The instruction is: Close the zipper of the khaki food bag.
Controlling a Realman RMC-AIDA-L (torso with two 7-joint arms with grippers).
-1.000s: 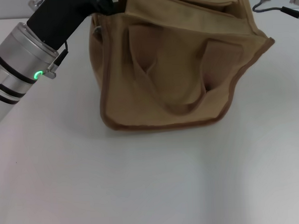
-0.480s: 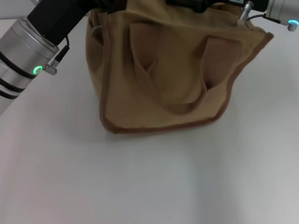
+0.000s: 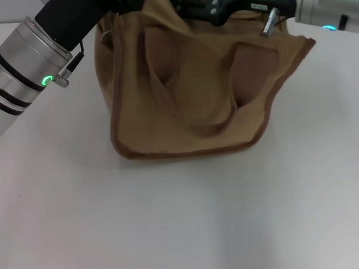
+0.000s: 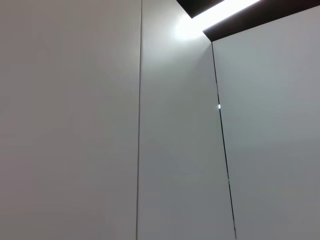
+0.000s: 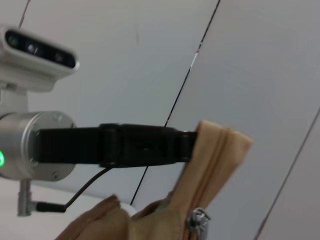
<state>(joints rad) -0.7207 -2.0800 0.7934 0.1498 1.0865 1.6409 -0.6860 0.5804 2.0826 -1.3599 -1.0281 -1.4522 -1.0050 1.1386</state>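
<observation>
The khaki food bag (image 3: 189,92) stands on the white table, its strap handle (image 3: 197,125) hanging down the near side. My left gripper (image 3: 123,1) is at the bag's top left corner. In the right wrist view it (image 5: 187,146) is shut on the raised end of the bag (image 5: 165,220). The zipper (image 5: 216,155) runs down that raised fabric to its silver slider (image 5: 199,220). My right gripper (image 3: 179,2) lies over the top of the bag, reaching in from the right. The zipper is hidden in the head view.
White table (image 3: 171,218) stretches in front of and beside the bag. The left arm's silver wrist with a green light (image 3: 45,81) crosses the upper left. The left wrist view shows grey wall panels (image 4: 75,125) and a bright strip light.
My right arm has come in from the right and moved left over the bag's top. The bag has shifted a little left and its top corner is pulled up.
</observation>
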